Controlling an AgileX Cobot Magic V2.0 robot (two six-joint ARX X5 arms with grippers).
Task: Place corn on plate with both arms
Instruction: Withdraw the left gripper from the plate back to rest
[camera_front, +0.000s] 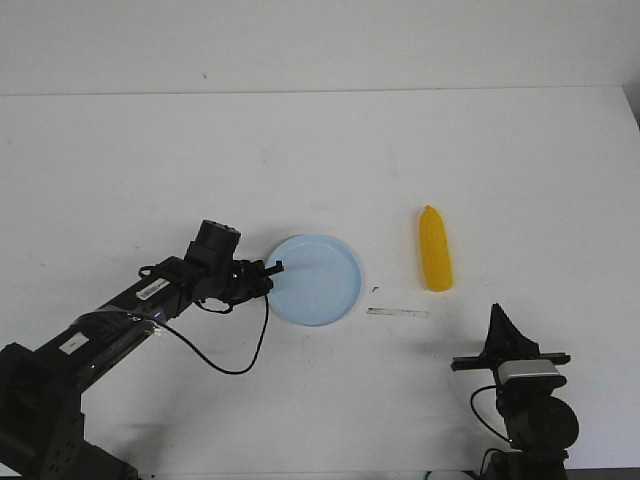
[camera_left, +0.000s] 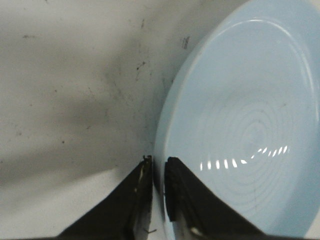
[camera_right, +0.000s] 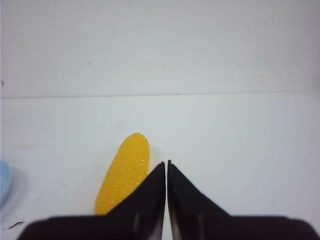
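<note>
The pale light-blue plate (camera_front: 318, 279) lies on the white table near the middle. My left gripper (camera_front: 272, 270) is at its left rim; in the left wrist view the jaws (camera_left: 158, 161) stand close together with the plate's rim (camera_left: 165, 130) between them, one finger outside and one over the plate. The yellow-orange corn (camera_front: 434, 249) lies on the table right of the plate, apart from it. My right gripper (camera_front: 497, 318) is shut and empty, near the front edge, short of the corn (camera_right: 124, 172).
A thin pale strip (camera_front: 397, 313) and a small dark speck (camera_front: 374, 288) lie on the table between plate and right gripper. A black cable (camera_front: 235, 350) loops under the left arm. The table's far edge meets a white wall.
</note>
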